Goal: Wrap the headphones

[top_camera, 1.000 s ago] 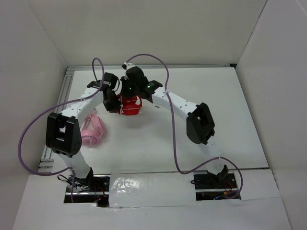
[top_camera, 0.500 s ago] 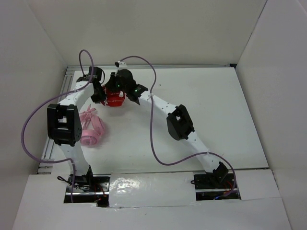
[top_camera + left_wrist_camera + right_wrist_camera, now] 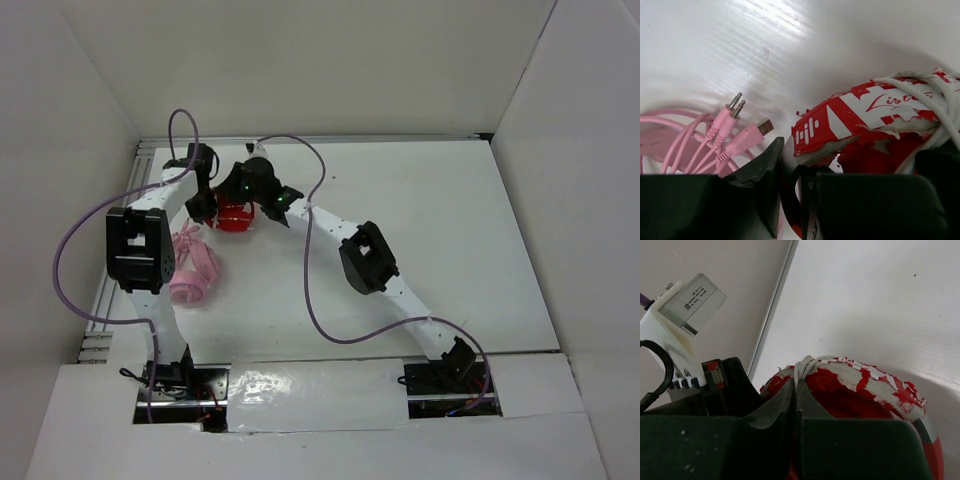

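While left tool (image 3: 790, 167) and right tool (image 3: 796, 390) pinch one red headphones (image 3: 865, 115), one pink pair (image 3: 192, 275) beside

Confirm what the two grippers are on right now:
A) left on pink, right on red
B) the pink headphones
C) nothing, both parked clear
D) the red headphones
D: both wrist views show the red headphones at the fingertips, with the left gripper and right gripper closed on them. The pink headphones lie ungripped beside them.
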Robot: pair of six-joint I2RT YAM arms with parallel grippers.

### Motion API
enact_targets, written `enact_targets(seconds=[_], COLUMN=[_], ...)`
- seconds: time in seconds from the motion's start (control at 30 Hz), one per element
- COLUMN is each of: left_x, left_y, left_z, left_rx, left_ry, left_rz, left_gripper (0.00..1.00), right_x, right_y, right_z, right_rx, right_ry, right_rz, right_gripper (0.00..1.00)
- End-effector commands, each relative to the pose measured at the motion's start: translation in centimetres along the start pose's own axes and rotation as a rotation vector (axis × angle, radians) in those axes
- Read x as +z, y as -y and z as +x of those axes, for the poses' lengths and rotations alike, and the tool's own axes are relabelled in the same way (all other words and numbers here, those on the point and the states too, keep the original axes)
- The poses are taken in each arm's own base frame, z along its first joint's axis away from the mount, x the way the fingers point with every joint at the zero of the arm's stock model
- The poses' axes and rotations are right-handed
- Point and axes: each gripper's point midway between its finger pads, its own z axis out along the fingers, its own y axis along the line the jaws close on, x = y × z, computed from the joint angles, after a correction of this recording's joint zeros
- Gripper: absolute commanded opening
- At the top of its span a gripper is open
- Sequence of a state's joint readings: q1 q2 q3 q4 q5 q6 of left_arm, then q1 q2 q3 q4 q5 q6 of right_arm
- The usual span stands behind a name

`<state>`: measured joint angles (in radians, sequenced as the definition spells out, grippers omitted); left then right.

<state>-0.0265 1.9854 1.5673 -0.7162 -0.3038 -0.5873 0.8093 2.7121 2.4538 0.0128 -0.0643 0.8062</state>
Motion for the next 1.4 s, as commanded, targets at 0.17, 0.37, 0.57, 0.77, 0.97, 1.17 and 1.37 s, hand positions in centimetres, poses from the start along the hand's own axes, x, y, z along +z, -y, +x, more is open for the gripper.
enact_targets(seconds=[0.17, 0.37, 0.57, 0.77, 0.97, 1.17, 1.37], left_x=[-1.2, -1.5, -1.4, -3.3, -3.9, -5.0, -7.7], left_y=[-0.4, -2.2, -2.1, -1.3, -2.1, -2.4, -1.9], left_z=[-3.7, -2.9, -2.2, -3.0, -3.7, -3.7, -4.4], left_rx=[-0.196, -0.228, -0.21, -0.198, -0.215, -0.248, -0.288], left_ry=[0.108, 0.096, 0.074, 0.106, 0.12, 0.102, 0.119], left_rz=[-0.024, -0.119, -0.106, -0.019, 0.008, -0.009, 0.058], left_gripper=[0.1, 0.21, 0.41, 0.62, 0.79, 0.99, 0.99], right_x=[-0.5, -1.3, -2.4, -2.6, -2.8, -3.5, -4.1], right_y=[-4.3, -5.3, -4.4, -2.8, -5.0, -6.7, -8.2], right_z=[8.7, 11.3, 11.1, 9.5, 9.0, 8.6, 8.6], right_rx=[0.031, 0.084, 0.109, 0.139, 0.041, -0.049, -0.098], right_ry=[-0.188, -0.27, -0.247, -0.239, -0.235, -0.193, -0.202], right_rz=[-0.085, -0.095, -0.001, 0.041, -0.011, 0.001, -0.041], right_gripper=[0.06, 0.06, 0.09, 0.14, 0.12, 0.28, 0.5])
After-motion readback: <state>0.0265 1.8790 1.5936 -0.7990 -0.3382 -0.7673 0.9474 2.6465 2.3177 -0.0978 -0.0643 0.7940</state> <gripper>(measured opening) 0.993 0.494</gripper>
